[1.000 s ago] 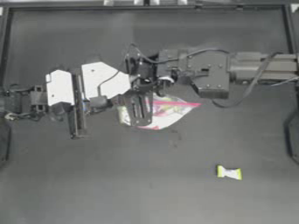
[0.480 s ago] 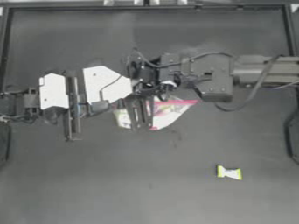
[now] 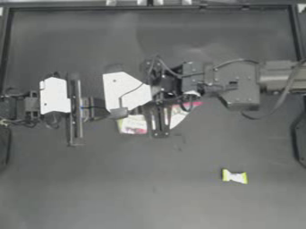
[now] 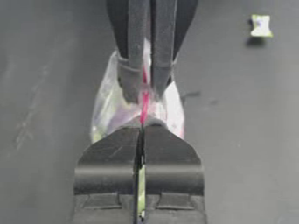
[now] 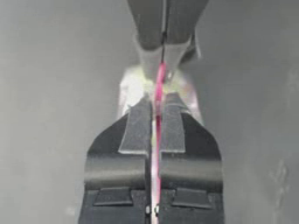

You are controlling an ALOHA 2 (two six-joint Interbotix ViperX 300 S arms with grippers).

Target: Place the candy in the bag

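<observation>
Dark matte tabletop (image 3: 90,188) fills the top view, and on it, in the lower right of the frame, lies the candy (image 3: 234,176), a small bow-tie sweet with yellow-green ends and a white middle, well apart from everything else and untouched. I judge it light and a little crinkly, its wrapper slick; the twisted ends would slip, so the firmer white middle is the place to pinch. Just above the centre of the frame hangs the bag (image 3: 133,125), a clear zip bag with a pink seal strip and coloured sweets showing through its film. It is limp and slippery, and I hold it by the stiffer seal, where a grip can bite. My left gripper (image 4: 142,124) is clenched on that pink rim from the left, and my right gripper (image 5: 156,101) is clenched on the same rim from the other side, the two facing each other closely across the strip. From these views the mouth looks pressed flat, not parted, so I judge the opening still to be made before the candy can go in.
</observation>
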